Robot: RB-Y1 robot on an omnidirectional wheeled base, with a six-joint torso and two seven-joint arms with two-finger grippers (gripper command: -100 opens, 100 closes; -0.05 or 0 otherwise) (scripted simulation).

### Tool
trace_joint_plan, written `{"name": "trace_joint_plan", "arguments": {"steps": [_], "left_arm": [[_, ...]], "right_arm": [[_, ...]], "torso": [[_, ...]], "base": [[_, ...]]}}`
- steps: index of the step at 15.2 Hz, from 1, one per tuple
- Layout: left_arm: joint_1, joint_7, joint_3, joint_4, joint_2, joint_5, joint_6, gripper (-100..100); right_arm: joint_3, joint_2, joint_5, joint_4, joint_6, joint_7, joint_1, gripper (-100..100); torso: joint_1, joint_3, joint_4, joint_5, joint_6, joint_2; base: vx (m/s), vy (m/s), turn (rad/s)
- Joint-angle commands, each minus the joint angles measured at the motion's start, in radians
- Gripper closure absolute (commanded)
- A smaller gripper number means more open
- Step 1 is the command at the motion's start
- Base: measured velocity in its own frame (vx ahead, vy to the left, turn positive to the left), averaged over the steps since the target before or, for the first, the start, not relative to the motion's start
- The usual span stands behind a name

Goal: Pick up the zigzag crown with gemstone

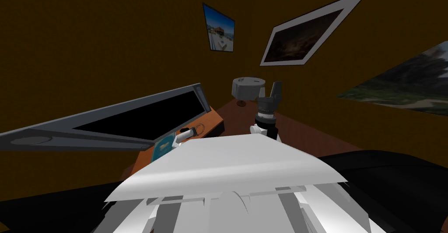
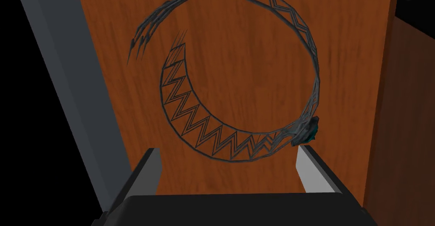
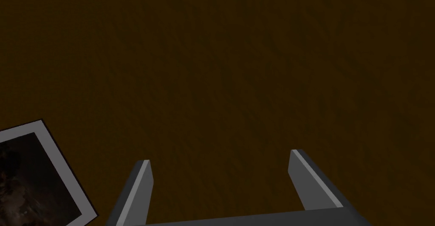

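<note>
The crown (image 2: 212, 136) is a thin dark grey wire ring with a zigzag band, lying flat on a brown wooden top (image 2: 255, 66). A small teal gemstone (image 2: 311, 131) sits on its rim. My left gripper (image 2: 229, 168) hovers over it, open, with the ring's near arc just beyond the fingertips and the gemstone right by one finger (image 2: 312, 172). Nothing is held. In the head view the left gripper (image 1: 191, 131) reaches to the crown (image 1: 200, 128) on the wooden stand. My right gripper (image 1: 275, 88) is raised to the right, open and empty (image 3: 218, 172).
A large dark screen with a grey frame (image 1: 131, 116) stands on the stand, close beside the crown; its grey edge (image 2: 72, 87) runs along the wooden top. A teal book (image 1: 164, 147) lies near my left arm. A white-shaded lamp (image 1: 248, 88) stands behind.
</note>
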Motion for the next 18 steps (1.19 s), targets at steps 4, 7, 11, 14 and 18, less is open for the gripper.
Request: {"name": "trace_joint_plan", "arguments": {"steps": [4,7,11,14,18], "left_arm": [[-0.034,0.009,0.028,0.066,-0.006,0.005,0.091,-100],[-0.055,0.016,0.048,0.109,-0.013,0.008,0.153,-100],[-0.072,0.021,0.063,0.143,-0.019,0.011,0.203,-100],[-0.088,0.026,0.079,0.176,-0.025,0.014,0.251,-100],[-0.087,0.026,0.07,0.211,-0.033,0.01,0.21,-100]], "right_arm": [[0.0,0.0,0.0,0.0,0.0,0.0,0.0,0],[0.0,0.0,0.0,0.0,0.0,0.0,0.0,0],[0.0,0.0,0.0,0.0,0.0,0.0,0.0,0],[0.0,0.0,0.0,0.0,0.0,0.0,0.0,0],[0.0,0.0,0.0,0.0,0.0,0.0,0.0,0]], "torso": [[0.0,0.0,0.0,0.0,0.0,0.0],[0.0,0.0,0.0,0.0,0.0,0.0],[-0.001,0.0,0.0,0.0,0.0,0.0],[0.0,0.0,0.0,0.0,0.0,0.0],[-0.001,-0.001,0.0,0.0,0.0,-0.001]], "base": [[-0.032,0.037,-0.131],[-0.027,0.033,-0.125],[-0.021,0.025,-0.098],[-0.027,0.033,-0.135],[-0.008,0.01,-0.028]]}}
